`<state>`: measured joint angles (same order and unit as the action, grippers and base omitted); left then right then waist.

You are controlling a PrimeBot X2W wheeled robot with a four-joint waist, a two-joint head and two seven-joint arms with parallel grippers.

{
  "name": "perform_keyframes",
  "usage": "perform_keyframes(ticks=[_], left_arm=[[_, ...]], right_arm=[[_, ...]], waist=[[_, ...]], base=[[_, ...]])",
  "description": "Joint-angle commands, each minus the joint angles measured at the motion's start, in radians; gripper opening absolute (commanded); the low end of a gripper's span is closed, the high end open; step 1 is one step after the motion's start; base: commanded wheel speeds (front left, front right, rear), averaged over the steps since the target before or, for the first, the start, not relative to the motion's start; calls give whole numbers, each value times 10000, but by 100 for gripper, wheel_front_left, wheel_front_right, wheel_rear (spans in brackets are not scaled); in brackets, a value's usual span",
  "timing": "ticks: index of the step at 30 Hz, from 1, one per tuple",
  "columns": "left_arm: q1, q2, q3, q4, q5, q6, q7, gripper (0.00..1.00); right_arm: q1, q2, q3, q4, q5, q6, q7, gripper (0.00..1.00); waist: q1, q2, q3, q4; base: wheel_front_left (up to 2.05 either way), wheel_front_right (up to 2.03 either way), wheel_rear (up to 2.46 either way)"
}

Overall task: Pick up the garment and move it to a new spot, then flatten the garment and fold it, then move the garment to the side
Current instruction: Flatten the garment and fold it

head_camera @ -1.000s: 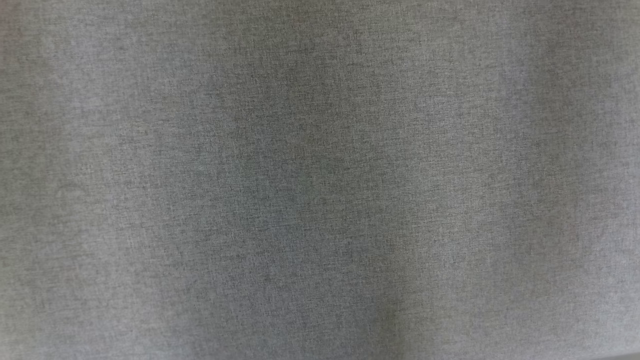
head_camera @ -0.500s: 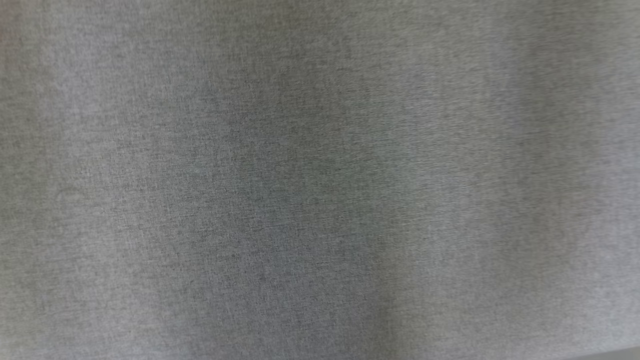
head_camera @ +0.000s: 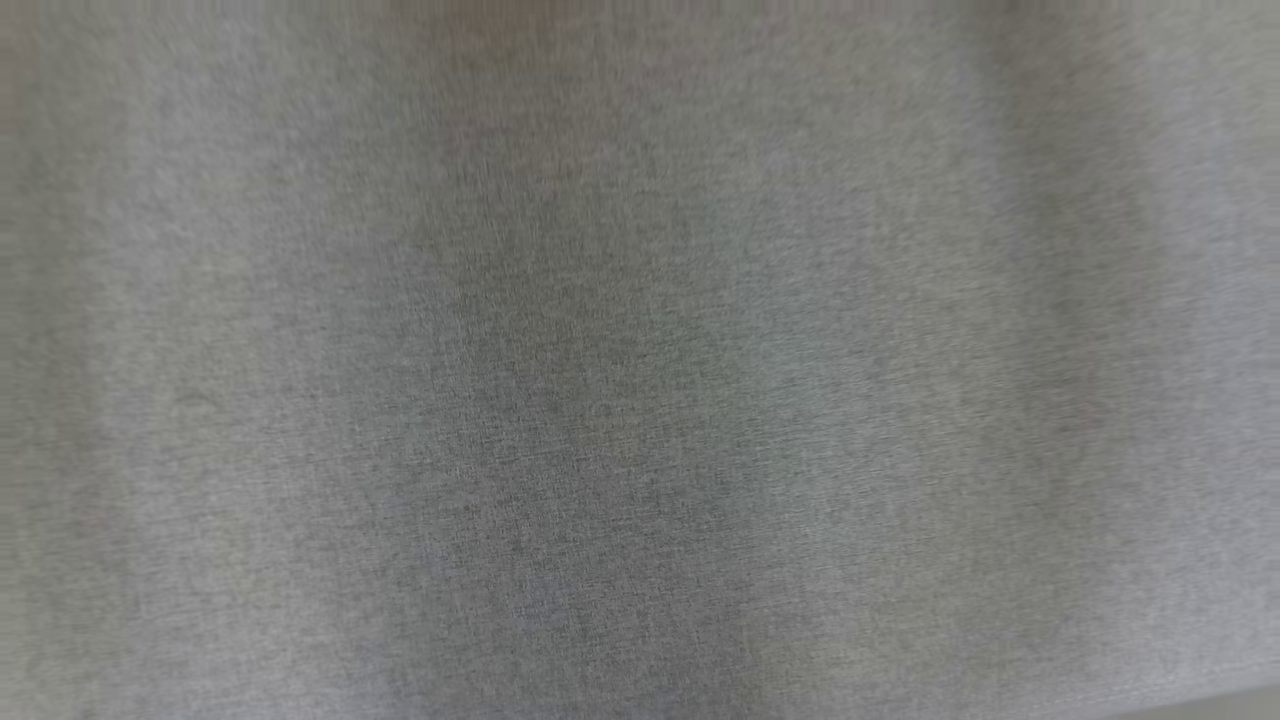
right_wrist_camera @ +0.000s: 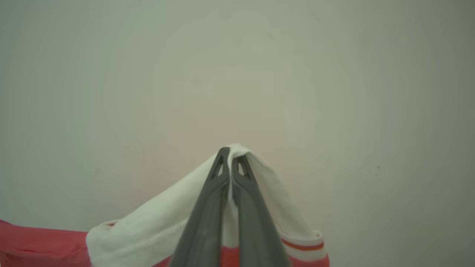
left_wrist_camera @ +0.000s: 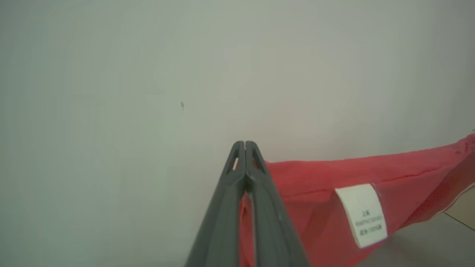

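Grey woven cloth is spreading across your head view, looking blurrier than a second ago, its shadow bands shifted. Your left claw is pinching shut on the red garment, whose white label is showing just beside it. Your right claw is clamping the garment's white trim, against a pale plain backdrop.

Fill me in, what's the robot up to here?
The robot holds a red garment with both grippers. The left gripper is shut on a red edge near the white label. The right gripper is shut on the white trim with a red stripe. The garment is not yet laid flat or folded. The head view gives blurred grey cloth.
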<state>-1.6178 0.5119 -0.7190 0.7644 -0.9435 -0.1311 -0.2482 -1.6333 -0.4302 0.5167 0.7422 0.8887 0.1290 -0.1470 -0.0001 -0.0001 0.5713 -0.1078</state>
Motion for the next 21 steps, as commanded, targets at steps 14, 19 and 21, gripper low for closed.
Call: perform_keyframes(ticks=[14, 19, 21], left_arm=[[9185, 667, 2142, -6235, 673, 2556, -161, 0], [11370, 282, 2990, -7239, 1022, 2883, -163, 0], [12157, 84, 3342, -7597, 1223, 2986, -163, 0]], right_arm=[[8793, -897, -1101, -4535, 269, 28, -406, 0], [11256, -391, -2141, -5494, -312, 28, -50, 0], [12143, -141, -2492, -5807, -590, 28, 165, 0]], waist=[[1, 1, -2130, 184], [1, 1, -2427, 145], [1, 1, -2511, 122]], base=[[0, 0, 0], [0, 0, 0], [0, 0, 0]])
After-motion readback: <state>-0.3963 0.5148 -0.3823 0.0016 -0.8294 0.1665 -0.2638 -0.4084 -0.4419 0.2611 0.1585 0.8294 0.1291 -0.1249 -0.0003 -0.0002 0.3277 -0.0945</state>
